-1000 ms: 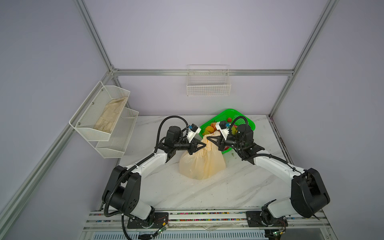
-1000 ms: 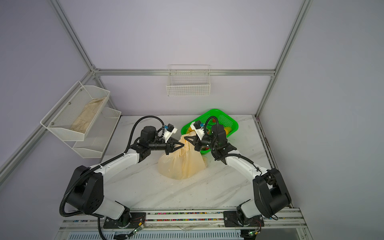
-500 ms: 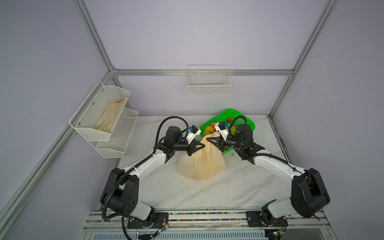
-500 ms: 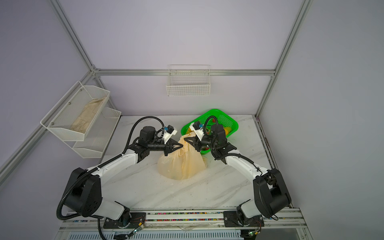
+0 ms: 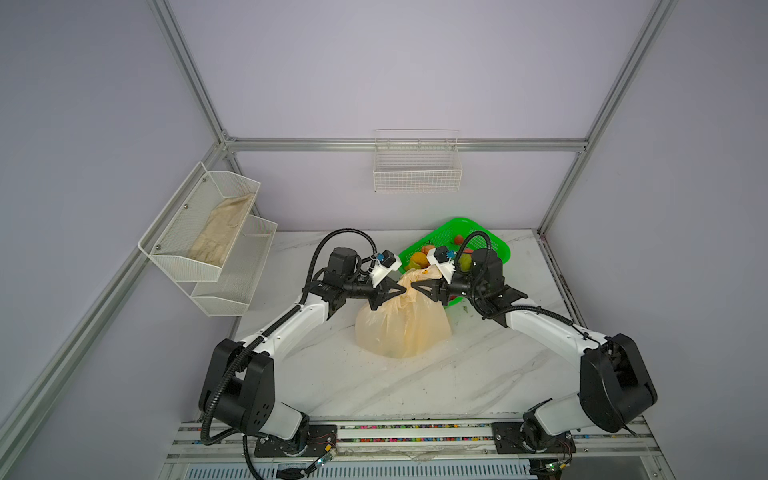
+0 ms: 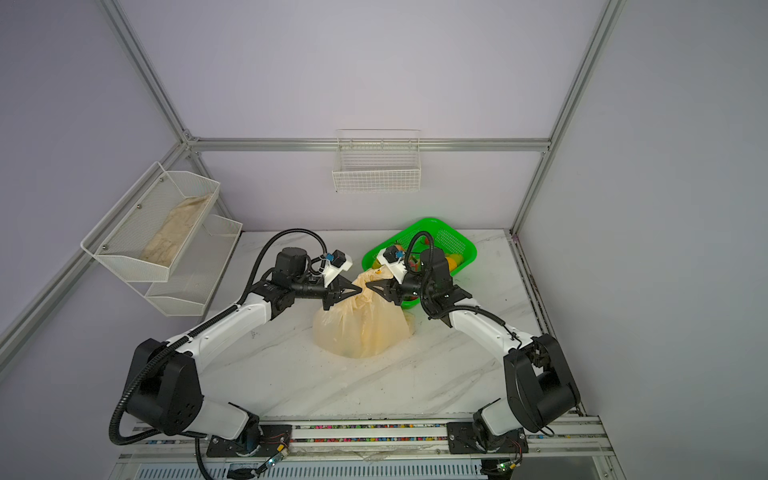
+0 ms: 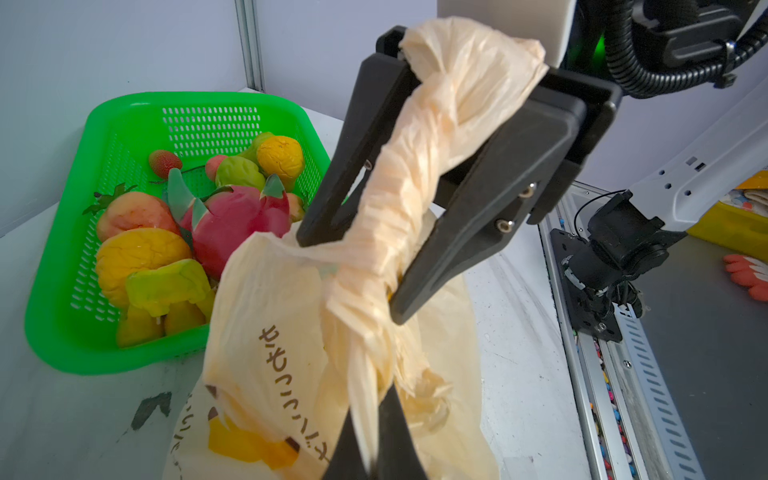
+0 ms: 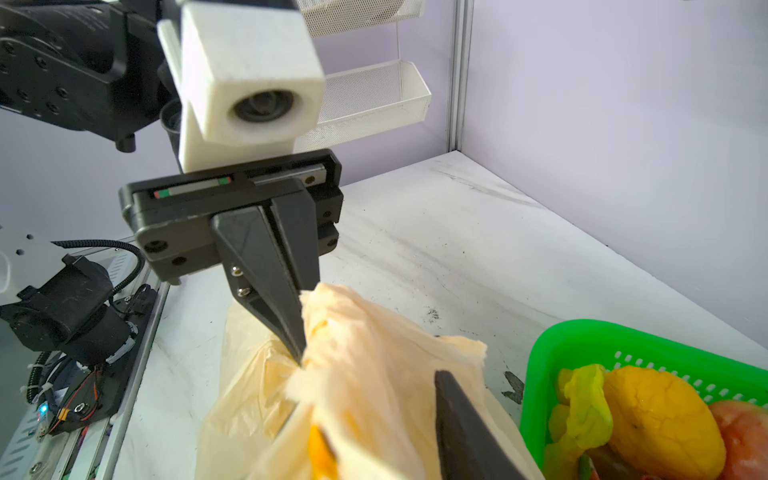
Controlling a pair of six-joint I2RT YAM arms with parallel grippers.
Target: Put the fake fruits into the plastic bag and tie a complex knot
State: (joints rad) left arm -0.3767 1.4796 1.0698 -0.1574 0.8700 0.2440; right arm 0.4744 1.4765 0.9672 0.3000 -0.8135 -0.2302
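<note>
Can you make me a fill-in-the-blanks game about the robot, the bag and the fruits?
1. The fake fruits that we can see lie in a ___ basket.
2. The left gripper is ___ on the plastic bag.
3. The right gripper has its jaws ___, and the bag's twisted handle runs between them.

Missing words: green; shut; open.

White marble table — plastic bag resting on it, green basket beside
</note>
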